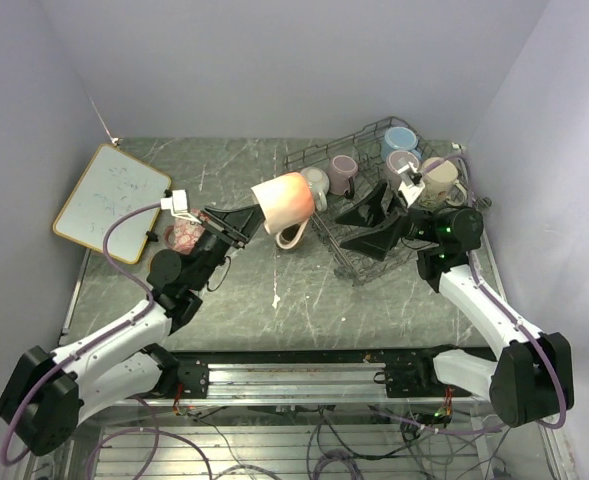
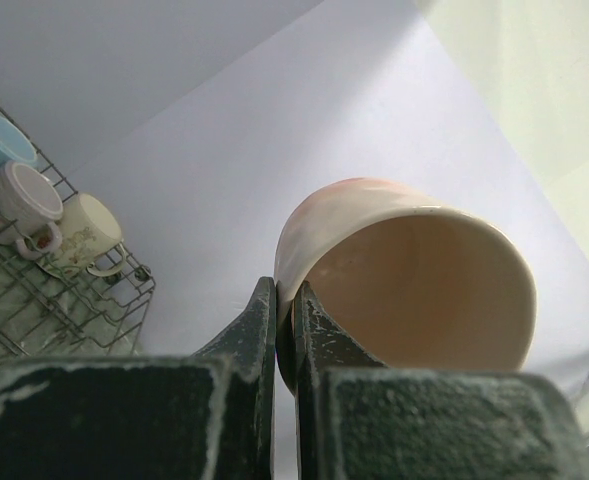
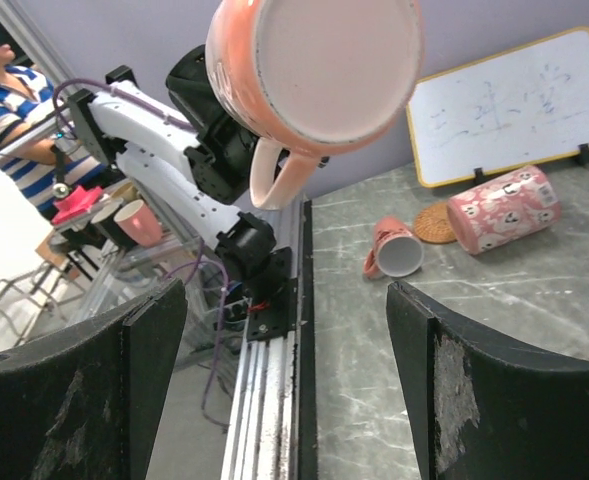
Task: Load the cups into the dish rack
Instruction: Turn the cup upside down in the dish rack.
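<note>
My left gripper (image 1: 252,222) is shut on the rim of a peach cup (image 1: 286,205) and holds it in the air, left of the dish rack (image 1: 309,160). In the left wrist view one finger is inside and one outside the cup's wall (image 2: 404,290). My right gripper (image 1: 341,231) hangs open and empty over the rack's near left part, facing the peach cup (image 3: 319,70). Mauve (image 1: 342,172), light blue (image 1: 401,140) and cream (image 1: 439,178) cups stand in the rack. A pink floral cup (image 3: 504,210) and a small salmon cup (image 3: 394,250) lie on the table.
A wood-framed whiteboard (image 1: 112,202) stands at the far left of the table. A cork coaster (image 3: 436,222) sits between the two lying cups. The metal rail (image 3: 274,400) runs along the table's near edge. Side walls close in on both sides.
</note>
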Tool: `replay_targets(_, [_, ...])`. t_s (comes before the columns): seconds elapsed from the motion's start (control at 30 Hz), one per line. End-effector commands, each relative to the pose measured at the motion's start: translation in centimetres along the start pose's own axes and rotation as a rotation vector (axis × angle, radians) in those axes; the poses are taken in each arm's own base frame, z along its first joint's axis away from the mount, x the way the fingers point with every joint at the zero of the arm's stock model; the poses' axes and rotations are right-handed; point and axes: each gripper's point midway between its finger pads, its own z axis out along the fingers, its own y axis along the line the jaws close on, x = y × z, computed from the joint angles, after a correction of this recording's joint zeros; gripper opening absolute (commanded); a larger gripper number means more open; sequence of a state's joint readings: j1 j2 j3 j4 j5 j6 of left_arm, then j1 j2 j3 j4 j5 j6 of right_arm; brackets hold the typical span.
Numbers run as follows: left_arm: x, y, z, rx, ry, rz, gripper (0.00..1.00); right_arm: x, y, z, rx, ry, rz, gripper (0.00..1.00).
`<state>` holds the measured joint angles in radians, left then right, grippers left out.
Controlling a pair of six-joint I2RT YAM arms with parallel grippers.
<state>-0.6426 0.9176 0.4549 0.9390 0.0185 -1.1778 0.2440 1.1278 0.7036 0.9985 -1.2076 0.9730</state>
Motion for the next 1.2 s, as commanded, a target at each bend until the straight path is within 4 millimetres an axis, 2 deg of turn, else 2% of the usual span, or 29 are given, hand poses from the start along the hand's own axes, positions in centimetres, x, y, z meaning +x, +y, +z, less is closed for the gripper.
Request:
replay_targets(0.0, [-2.8, -4.9, 0.6, 0.186, -0.176, -0.02, 0.07, 0.5, 0.5, 0.7, -0.025, -0.009, 0.043, 0.8])
replay_targets(0.33, [0.6, -5.5, 2.7, 0.24, -0.144, -0.069, 0.07, 2.2, 0.8, 2.2, -0.063, 0.014, 0.111, 0.79])
replay_targets(0.77, [2.6, -5.3, 3.9, 0.271, -0.167, -0.108, 0.07, 2.5, 0.9, 2.6, -0.064, -0.016, 0.167, 0.77])
replay_targets(1.17, [4.0, -4.6, 4.9, 0.291, -0.169, -0.132, 0.07, 2.4, 1.6, 2.7, -0.078, -0.037, 0.189, 0.68])
